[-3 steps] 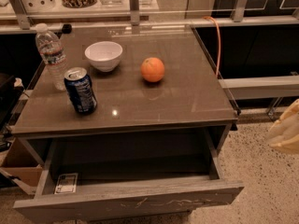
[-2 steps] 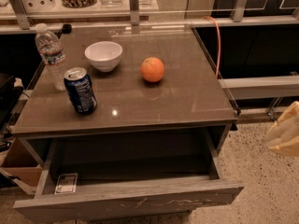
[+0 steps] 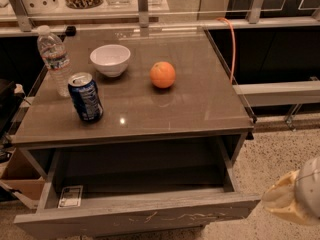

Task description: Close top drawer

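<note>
**A:** Nearest first. Where is the top drawer (image 3: pixel 150 218)?

**B:** It is pulled well out from under the table top (image 3: pixel 200 109). The scratched front panel faces the camera along the bottom of the view. So the drawer is open and the closing is not yet done.

**A:** And the gripper (image 3: pixel 285 200)?

**B:** Low right, just off the drawer's right front corner, over the speckled floor (image 3: pixel 280 149). It is apart from the panel, with no contact seen. It is closed. Judgement: it sits out in front because a flat front with no handle has to be pushed, not grasped. It would need to come across to face the panel.

**A:** What is inside the drawer?

**B:** One small card-like item (image 3: pixel 70 196), lying flat in the front left corner below the rim. Judgement: it is unlikely to block travel. The back of the drawer is too dark to read.

**A:** Farther back?

**B:**
- The soda can (image 3: pixel 85 97) stands upright near the left front of the top.
- The water bottle (image 3: pixel 54 59) stands just behind it at the left edge.
- The white bowl (image 3: pixel 110 60) and the orange (image 3: pixel 162 75) sit mid-table.

All are set back from the front edge, clear of the drawer's path. Judgement: a hard shove could jolt the table, and the orange might roll.

**A:** Anything at the sides?

**B:**
- A cardboard box (image 3: pixel 20 181) sits on the floor at the left.
- An orange cable (image 3: pixel 232 44) runs along the far right edge.
</note>
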`<control>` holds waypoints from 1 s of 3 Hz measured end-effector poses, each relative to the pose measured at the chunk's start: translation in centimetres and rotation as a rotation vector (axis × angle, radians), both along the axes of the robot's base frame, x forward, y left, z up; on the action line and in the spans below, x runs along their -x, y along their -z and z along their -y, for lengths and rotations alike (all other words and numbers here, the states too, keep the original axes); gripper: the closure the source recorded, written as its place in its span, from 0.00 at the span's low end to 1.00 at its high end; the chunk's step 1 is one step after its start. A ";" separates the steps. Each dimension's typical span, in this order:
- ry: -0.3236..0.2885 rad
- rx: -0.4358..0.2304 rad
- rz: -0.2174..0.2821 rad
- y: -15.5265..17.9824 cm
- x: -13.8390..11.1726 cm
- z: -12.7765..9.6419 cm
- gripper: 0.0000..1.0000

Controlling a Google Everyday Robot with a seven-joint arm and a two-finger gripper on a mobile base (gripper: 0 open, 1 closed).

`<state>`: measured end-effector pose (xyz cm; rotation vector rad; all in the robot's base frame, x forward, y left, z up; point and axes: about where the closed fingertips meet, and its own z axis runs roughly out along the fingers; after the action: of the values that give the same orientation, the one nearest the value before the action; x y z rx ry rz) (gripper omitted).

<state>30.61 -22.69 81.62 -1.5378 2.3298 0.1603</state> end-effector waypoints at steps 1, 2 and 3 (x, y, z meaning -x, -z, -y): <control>0.028 -0.042 0.014 4.9 0.2 -1.1 1.00; 0.011 -0.099 0.002 10.0 -0.2 -3.0 1.00; 0.011 -0.098 0.002 10.1 -0.2 -3.0 1.00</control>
<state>30.80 -19.64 71.57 -1.4767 2.2923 0.2660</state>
